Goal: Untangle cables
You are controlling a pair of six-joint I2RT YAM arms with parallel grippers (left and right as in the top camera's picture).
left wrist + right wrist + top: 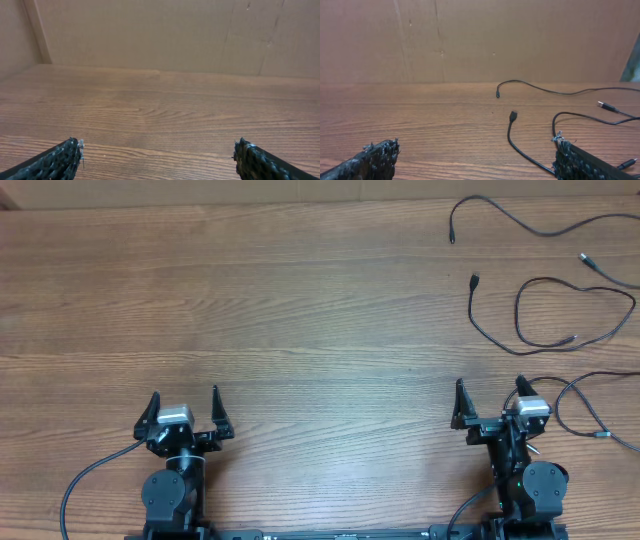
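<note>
Ahead and to the right of my right jaws, the thin black flexible cables [471,305] ran off the view's edge, their far lengths unseen. One strand [509,136] passed behind my right fingertip [582,161], hidden there. Their small plug ends [475,278] were plain to see.

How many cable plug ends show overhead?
6 plug ends, right side: topmost, one below it, silver one near edge, one inside loop, two beside right gripper. More may be hidden.

Black left arm [170,485] and right arm [528,480], grey wrist camera blocks [174,416], rough black pointed fingers [55,162], thick black wires [82,478].
</note>
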